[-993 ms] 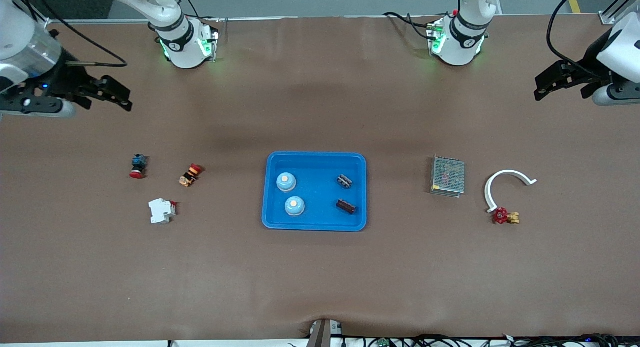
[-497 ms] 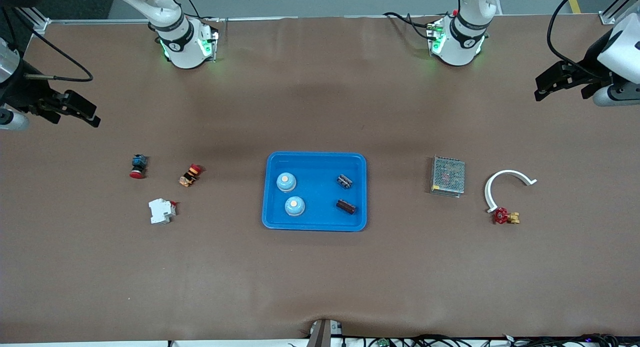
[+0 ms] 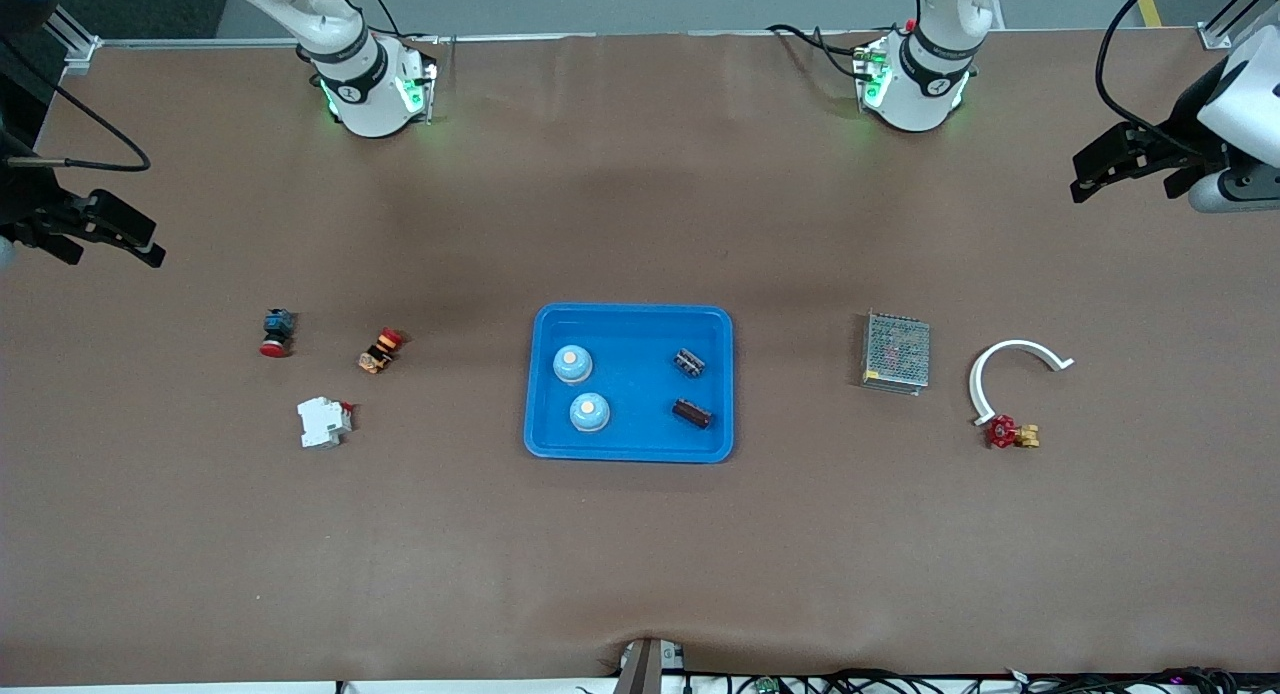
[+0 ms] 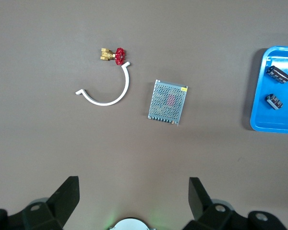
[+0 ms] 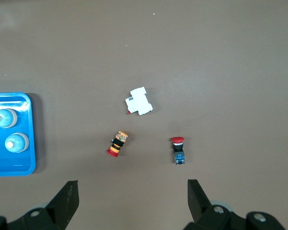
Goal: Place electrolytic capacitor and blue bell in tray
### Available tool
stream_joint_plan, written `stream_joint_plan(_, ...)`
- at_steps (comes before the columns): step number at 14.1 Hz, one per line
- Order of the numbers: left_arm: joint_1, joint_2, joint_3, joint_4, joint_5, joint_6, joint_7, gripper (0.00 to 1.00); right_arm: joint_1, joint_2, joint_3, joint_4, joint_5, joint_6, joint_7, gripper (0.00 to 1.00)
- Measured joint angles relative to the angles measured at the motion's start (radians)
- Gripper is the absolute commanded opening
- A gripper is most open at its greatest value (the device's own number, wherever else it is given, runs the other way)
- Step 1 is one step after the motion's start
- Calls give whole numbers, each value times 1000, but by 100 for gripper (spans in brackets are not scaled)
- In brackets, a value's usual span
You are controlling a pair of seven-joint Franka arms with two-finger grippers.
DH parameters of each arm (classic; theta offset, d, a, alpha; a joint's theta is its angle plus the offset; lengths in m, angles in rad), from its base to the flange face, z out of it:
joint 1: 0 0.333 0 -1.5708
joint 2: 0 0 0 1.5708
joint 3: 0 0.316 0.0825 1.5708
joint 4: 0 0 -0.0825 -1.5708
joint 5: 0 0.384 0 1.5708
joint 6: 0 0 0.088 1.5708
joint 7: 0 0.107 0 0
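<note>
The blue tray point(image 3: 640, 319) lies mid-table. Two blue bells point(image 3: 573, 364) point(image 3: 589, 412) stand in its half toward the right arm's end. Two dark electrolytic capacitors point(image 3: 688, 362) point(image 3: 692, 412) lie in its half toward the left arm's end. My left gripper point(image 3: 1085, 179) hangs open and empty over the left arm's end of the table. My right gripper point(image 3: 140, 239) hangs open and empty over the right arm's end. The left wrist view shows the left gripper point(image 4: 133, 187), the tray point(image 4: 259, 96) and the capacitors point(image 4: 277, 74). The right wrist view shows the right gripper point(image 5: 132, 189) and the bells point(image 5: 4, 118).
Toward the left arm's end lie a grey mesh box point(image 3: 896, 351), a white C-shaped piece point(image 3: 1020, 345) and a red-handled valve point(image 3: 1010, 433). Toward the right arm's end lie a red push button point(image 3: 275, 332), an orange-and-red button point(image 3: 380, 350) and a white breaker point(image 3: 323, 421).
My right gripper has drawn away from the tray toward the edge of the table at the right arm's end. The left arm and the objects have stayed put.
</note>
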State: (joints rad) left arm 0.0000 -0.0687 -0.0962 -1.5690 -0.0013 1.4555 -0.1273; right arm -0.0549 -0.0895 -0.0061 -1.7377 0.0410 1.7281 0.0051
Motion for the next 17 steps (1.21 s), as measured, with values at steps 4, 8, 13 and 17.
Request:
stream_joint_plan(4,0,0,0,7,11,0,0,100,0,11,0,3,0,2,0,100)
stream_joint_plan(8,-2,0,-1,10,18,-6,0,100,-4,24,-2,20,0,-27,0,100)
stream_joint_plan(13,-2,0,-3,14,18,-6,1,100,-32,24,-6,49,0,-57,-4,100)
stream_joint_plan(17,-2,0,-4,23,18,-7,1,100,-32,24,-6,54,0,-59,-4,100)
